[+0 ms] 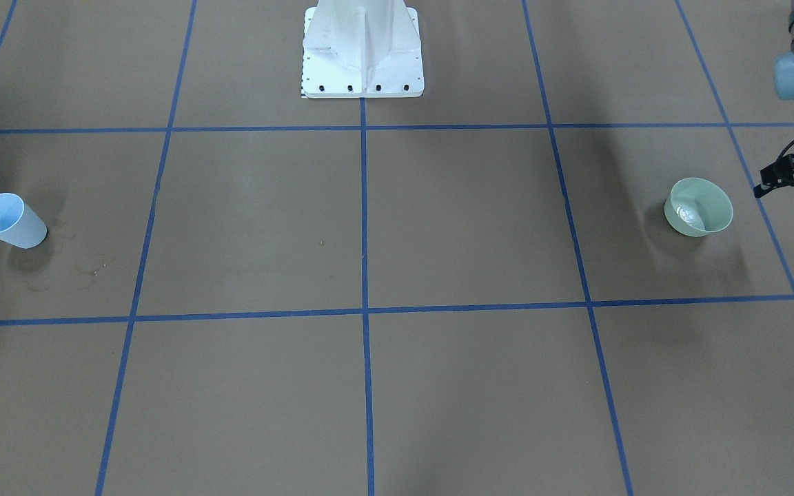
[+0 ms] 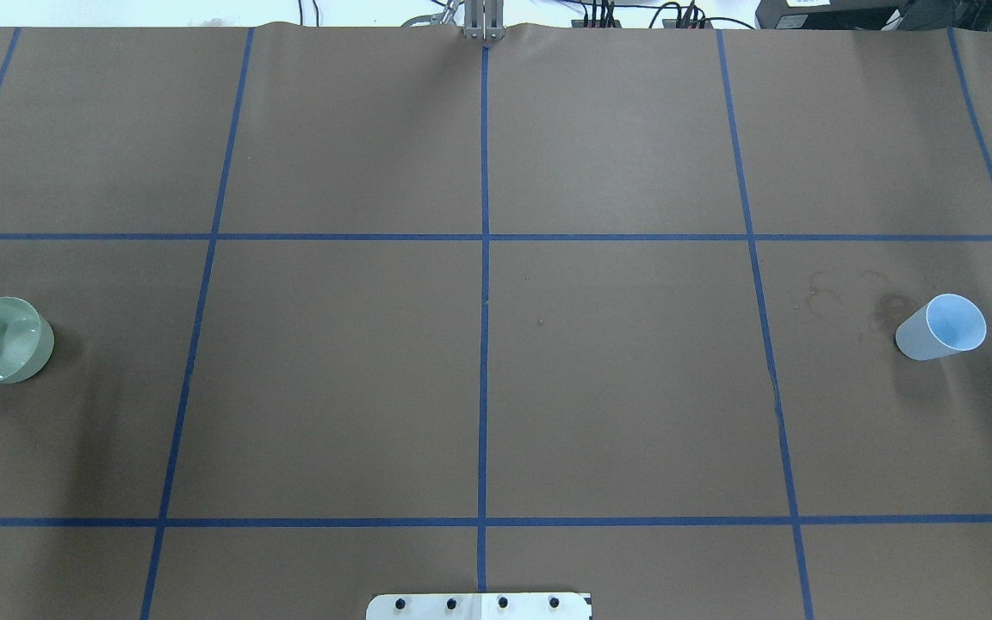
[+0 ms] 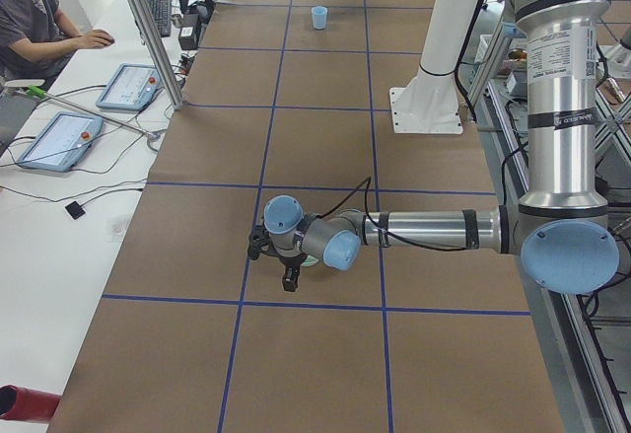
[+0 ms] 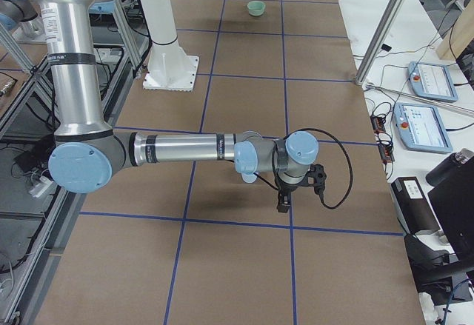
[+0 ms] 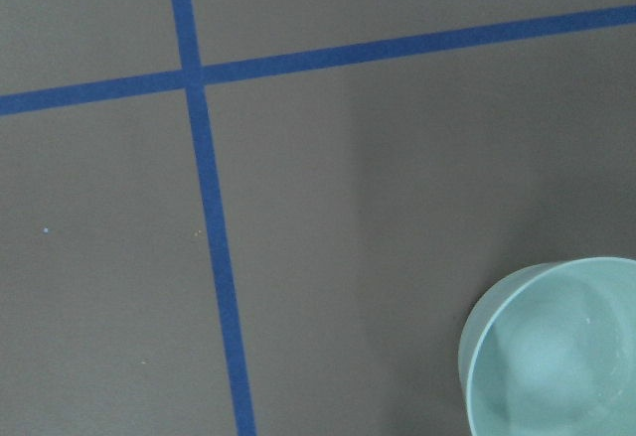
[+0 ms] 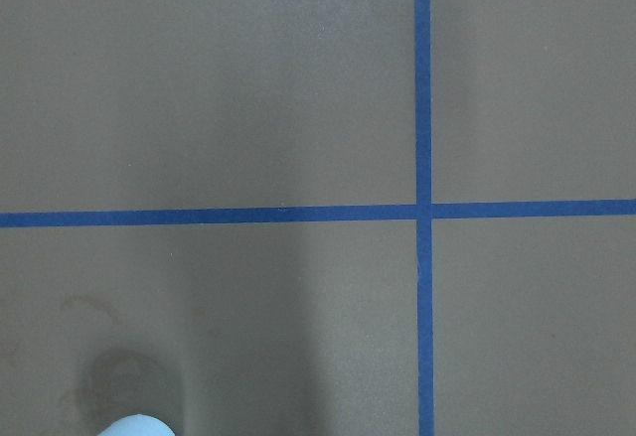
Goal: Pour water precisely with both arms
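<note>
Right, my left gripper hangs just beside the green cup, on its outer side and not touching it. The fingers stand apart with nothing between them. The water sits low inside that cup, showing only as white glints and a ripple. My left wrist camera looks straight down at the brown table cover and its blue tape lines, with the cup's rim in the bottom right corner.

Over on the other side, my right gripper shows only from the table's end, so I cannot tell how its fingers stand. The blue cup stands upright at the far right of the overhead view, well apart from the green one. Faint ring-shaped stains mark the cover next to it. My right wrist camera catches just a sliver of its rim at the bottom edge.

Both arms reach out low across the table, the left arm and the right arm. A printed label runs down the left arm's upright tube, its writing too small to read. The white pedestal stands bolted between them.
</note>
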Controlling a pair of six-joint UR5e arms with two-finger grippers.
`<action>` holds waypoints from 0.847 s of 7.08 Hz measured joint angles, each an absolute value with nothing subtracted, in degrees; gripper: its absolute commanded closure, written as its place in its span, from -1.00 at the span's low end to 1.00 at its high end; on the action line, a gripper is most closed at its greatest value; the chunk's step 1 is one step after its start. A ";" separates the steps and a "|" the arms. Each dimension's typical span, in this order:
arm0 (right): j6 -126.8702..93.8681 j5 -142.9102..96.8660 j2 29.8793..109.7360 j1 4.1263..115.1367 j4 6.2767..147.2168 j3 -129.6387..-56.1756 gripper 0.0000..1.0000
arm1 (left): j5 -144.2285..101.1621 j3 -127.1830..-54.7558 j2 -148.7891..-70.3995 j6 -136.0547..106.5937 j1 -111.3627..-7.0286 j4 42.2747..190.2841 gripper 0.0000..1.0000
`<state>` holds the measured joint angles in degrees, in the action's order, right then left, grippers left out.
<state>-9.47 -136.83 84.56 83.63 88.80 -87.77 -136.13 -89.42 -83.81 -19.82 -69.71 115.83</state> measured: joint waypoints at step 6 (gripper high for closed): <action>-9.55 -136.74 84.55 83.21 88.86 -87.62 -0.99 | -136.58 -84.33 -86.65 -23.19 -64.24 119.25 0.99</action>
